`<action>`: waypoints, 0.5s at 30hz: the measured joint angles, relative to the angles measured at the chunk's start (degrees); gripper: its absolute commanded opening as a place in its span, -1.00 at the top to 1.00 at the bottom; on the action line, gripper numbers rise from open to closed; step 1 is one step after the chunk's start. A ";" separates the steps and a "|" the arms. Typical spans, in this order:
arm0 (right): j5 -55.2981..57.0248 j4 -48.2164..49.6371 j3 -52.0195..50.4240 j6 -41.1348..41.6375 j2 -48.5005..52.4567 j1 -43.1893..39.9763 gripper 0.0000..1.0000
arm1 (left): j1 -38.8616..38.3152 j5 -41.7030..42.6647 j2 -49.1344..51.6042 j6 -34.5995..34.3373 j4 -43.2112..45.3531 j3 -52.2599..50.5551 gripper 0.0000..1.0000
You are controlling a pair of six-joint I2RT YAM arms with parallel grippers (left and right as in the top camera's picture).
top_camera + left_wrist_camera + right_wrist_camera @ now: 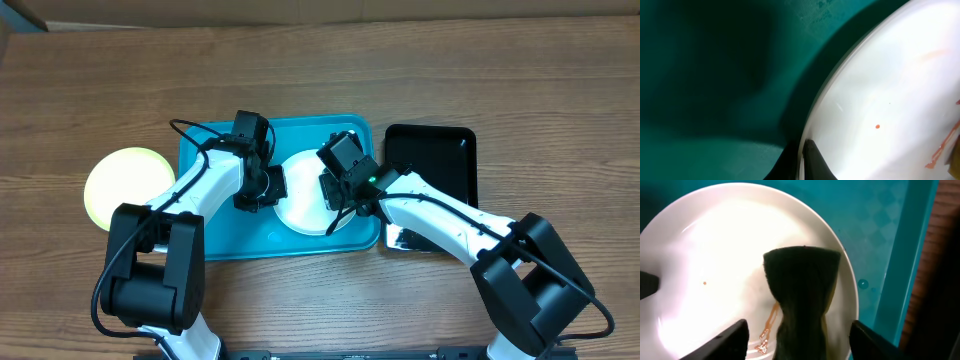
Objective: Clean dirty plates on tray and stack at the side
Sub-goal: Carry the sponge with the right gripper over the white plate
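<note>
A white plate [300, 205] lies in the turquoise tray [215, 235]. My left gripper [268, 186] is shut on the plate's left rim, one finger on top and one beneath, as the left wrist view [807, 150] shows. That view shows the plate [890, 90] with orange-brown smears. My right gripper [337, 195] is open around a dark green sponge [802, 295] on the plate [715, 255], beside a brown smear [767, 330]. A pale yellow-green plate [125, 185] lies on the table left of the tray. A second white plate is not in view.
A glossy black tray [435, 150] stands right of the turquoise tray, partly under my right arm. The tray's raised rim [895, 280] runs close to the plate's right side. Bare wooden table lies all around.
</note>
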 measured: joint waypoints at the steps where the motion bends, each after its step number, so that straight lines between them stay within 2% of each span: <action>1: 0.09 0.39 0.00 -0.02 0.00 0.00 -0.26 | 0.00 0.02 0.00 0.00 0.00 0.00 0.92; 7: 0.94 5.29 0.00 -0.13 0.00 0.00 0.00 | 0.00 0.04 0.00 0.00 0.07 -0.04 0.91; 15: 4.13 5.07 0.00 -0.04 1.29 0.00 0.05 | 0.00 0.07 0.00 0.00 0.07 -0.04 0.92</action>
